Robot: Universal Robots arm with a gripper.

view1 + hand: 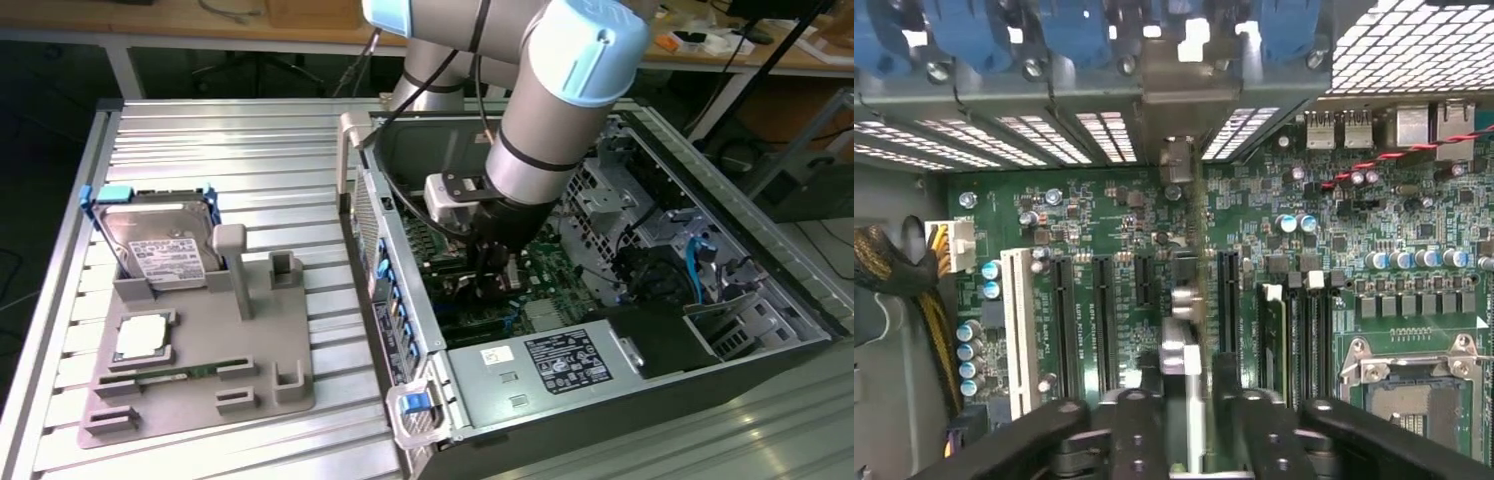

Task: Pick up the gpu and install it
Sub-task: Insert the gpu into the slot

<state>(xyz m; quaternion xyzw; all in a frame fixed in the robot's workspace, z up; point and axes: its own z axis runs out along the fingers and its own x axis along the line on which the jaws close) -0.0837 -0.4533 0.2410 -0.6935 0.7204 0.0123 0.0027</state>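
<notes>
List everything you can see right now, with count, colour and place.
computer case: one, black and grey, open, the exterior view's right.
green board: one, inside the case.
gpu: one, thin, edge-on, standing upright on the board between the tool's fingers.
parts stand: one, grey, the exterior view's left.
hard drive: one, silver, in the stand.
memory stick: one, green, low in the stand.
arm: one, grey with pale blue caps, reaching into the case.
tool: one, black, at the gpu.
</notes>
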